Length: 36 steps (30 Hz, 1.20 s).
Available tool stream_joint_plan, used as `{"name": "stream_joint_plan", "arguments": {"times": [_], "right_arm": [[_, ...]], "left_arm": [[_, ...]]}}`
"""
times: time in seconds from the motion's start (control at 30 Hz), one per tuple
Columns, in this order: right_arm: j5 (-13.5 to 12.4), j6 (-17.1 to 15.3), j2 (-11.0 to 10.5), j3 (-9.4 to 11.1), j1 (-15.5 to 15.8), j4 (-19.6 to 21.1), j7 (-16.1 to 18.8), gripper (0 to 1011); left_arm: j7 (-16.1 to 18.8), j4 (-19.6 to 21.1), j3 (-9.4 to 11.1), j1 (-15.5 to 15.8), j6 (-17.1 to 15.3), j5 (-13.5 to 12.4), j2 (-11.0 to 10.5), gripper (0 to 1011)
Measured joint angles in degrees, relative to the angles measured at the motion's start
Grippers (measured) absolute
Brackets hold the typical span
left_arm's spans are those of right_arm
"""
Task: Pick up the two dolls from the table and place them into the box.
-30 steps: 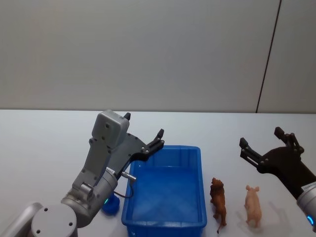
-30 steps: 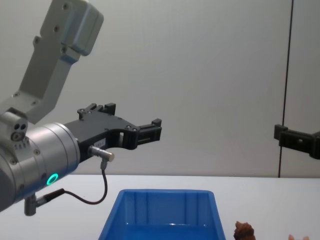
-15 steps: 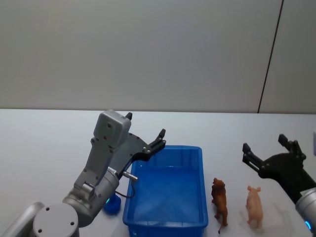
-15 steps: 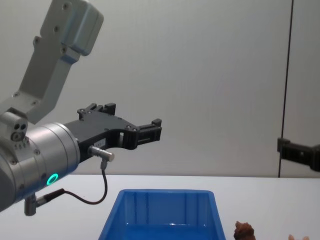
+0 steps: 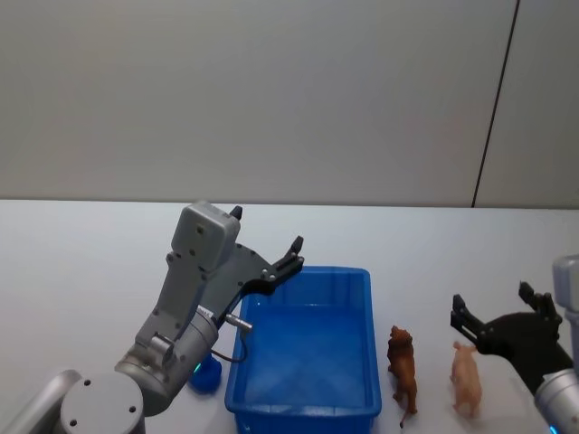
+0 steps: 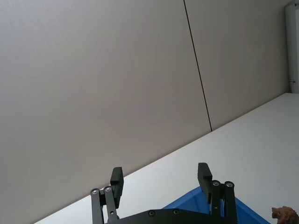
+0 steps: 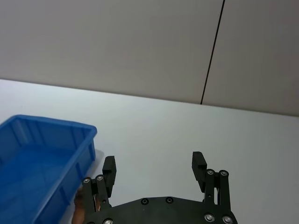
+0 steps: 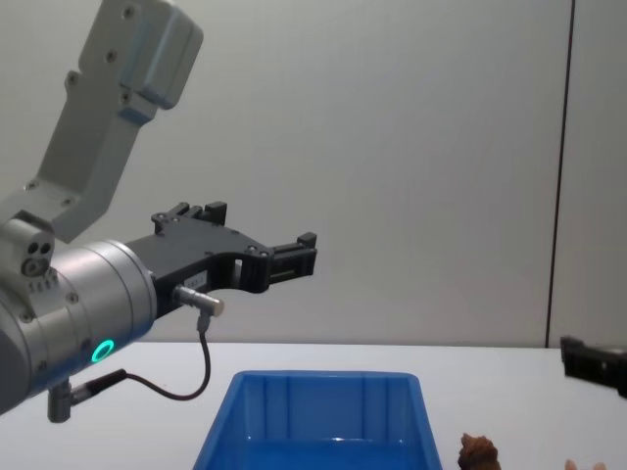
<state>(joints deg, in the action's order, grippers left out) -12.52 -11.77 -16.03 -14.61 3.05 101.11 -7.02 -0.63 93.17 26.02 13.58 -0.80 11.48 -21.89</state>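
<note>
White surface (image 5: 90, 262) carries the brown doll (image 5: 402, 366) just right of the blue box (image 5: 339, 269), the pink pig (image 5: 467, 380) beyond it. We lower our right fingers (image 5: 463, 316) spread wide near the pig, still well above the table; our left fingers (image 5: 291, 249) hover open by the box, clear of that reach.

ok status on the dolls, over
Right gripper open, coming down near pink doll. Left gripper open, idle over box corner. Brown doll also on table; nothing blocking.
</note>
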Motion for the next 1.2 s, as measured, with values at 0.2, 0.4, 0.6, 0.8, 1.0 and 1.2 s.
{"name": "stream_joint_plan", "arguments": {"times": [0.2,0.4,0.6,0.8,1.0,1.2], "right_arm": [[0.55,-1.49,0.81,-0.24,-0.02,-1.8,-0.84,1001],[0.99,-2.45,1.63,-0.47,-0.49,-4.25,-0.84,1001],[1.33,-3.15,2.4,-0.65,-1.13,-6.63,-0.1,1001],[1.57,-3.84,2.94,-0.73,-1.6,-8.3,0.49,1001],[1.7,-4.79,3.35,-0.75,-1.85,-9.52,0.79,1001],[1.68,-5.95,3.7,-0.75,-1.85,-10.32,0.88,1001]], "left_arm": [[0.0,0.0,0.0,0.0,0.0,0.0,0.0,1001],[0.0,0.0,0.0,0.0,0.0,0.0,0.0,1001],[0.0,0.0,0.0,0.0,0.0,0.0,0.0,1001],[0.0,0.0,0.0,0.0,0.0,0.0,0.0,1001],[0.0,0.0,0.0,0.0,0.0,0.0,0.0,1001],[0.0,0.0,0.0,0.0,0.0,0.0,0.0,1001]]}}
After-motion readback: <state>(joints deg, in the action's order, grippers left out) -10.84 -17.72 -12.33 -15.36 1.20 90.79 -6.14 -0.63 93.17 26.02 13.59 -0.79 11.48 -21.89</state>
